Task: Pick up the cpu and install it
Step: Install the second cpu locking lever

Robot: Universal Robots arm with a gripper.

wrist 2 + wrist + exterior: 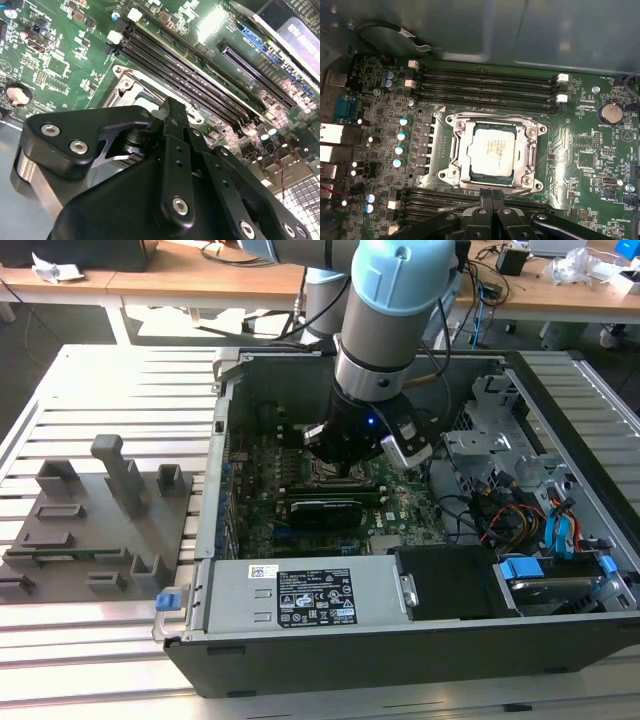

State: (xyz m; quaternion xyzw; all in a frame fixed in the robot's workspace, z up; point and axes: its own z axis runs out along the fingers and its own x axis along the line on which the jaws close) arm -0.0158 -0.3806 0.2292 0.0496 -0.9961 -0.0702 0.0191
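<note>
The gripper [487, 196] hangs low inside the open case [400, 640], just above the motherboard [580, 150]. In the first wrist view its two black fingers [481, 192] stand pressed together with nothing between them, their tips at the near edge of the socket [457, 150]. The cpu [491, 150] lies flat in the socket, inside the metal frame, its pale silvery top facing up; the gripper does not touch it. In the second wrist view the gripper [171, 105] is seen from behind its linkages, with the socket [127, 87] partly visible past the fingertips. Black memory slots [485, 80] run along the far side of the socket, and more slots [435, 197] run on the near side, partly under the fingers. In the exterior view the arm [385, 330] reaches down into the middle of the case, which lies on its side on a slatted metal table [110, 380]. On the exterior view's left, beside the case, sit grey fixture blocks [100, 520]. On the exterior view's right, inside the case, are drive bays and coloured cables [540, 520].
</note>
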